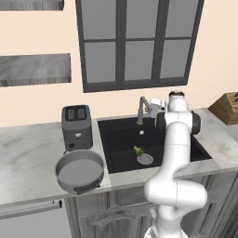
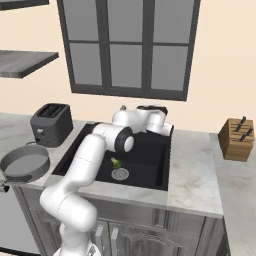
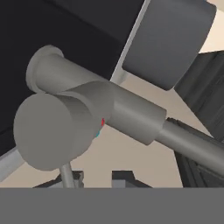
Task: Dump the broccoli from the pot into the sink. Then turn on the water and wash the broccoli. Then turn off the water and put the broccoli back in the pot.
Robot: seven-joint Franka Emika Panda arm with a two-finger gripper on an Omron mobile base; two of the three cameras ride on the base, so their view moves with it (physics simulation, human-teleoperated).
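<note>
- Faucet (image 3: pixel 87 118) body looms right before the gripper (image 3: pixel 98 177); jaws look slightly parted, grasp unclear, presumably for working the water.
- Broccoli (image 1: pixel 138 150) lies in the sink (image 1: pixel 116 139) beside the drain; pot (image 1: pixel 80 171) waits left on the counter.

One broccoli (image 1: pixel 138 150), one pot (image 1: pixel 80 171), one sink (image 1: pixel 122 139) with one faucet (image 1: pixel 142 108), one toaster (image 1: pixel 76 126), one knife block (image 2: pixel 236 139), two wall shelves (image 1: pixel 35 69).

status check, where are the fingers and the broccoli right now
Gripper at the faucet, fingers nearly closed, holding nothing visible. Broccoli in sink beside drain. Pot empty on counter.
</note>
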